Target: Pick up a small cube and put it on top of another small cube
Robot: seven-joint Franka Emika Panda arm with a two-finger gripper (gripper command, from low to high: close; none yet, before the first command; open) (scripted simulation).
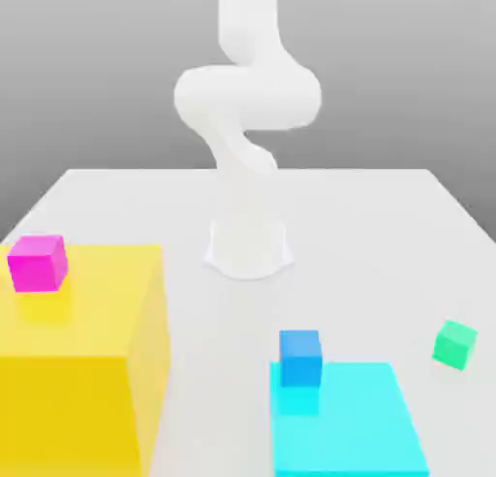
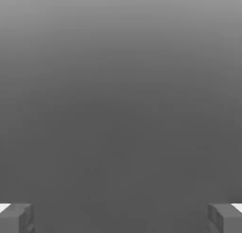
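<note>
In the exterior view, 3 small cubes sat in the lower half of the frame. The magenta cube (image 1: 38, 264) was at the left edge, just below mid-height, resting on top of a big yellow block (image 1: 73, 407) that took up the lower left corner. The blue cube (image 1: 300, 359) was right of center in the lower part, upright on the far end of a flat cyan slab (image 1: 349, 427) that reached the bottom edge. The green cube (image 1: 454, 345) was at the lower right, directly on the pale table (image 1: 387, 242), turned at an angle and apart from the slab. None of the 3 was stacked on another. The white arm (image 1: 247, 97) rose from its base (image 1: 248, 247) near the center to the top edge of the frame. In the hand view, the gripper (image 2: 121, 219) stood wide, its 2 fingers well apart, with nothing held between them against a plain gray background.
</note>
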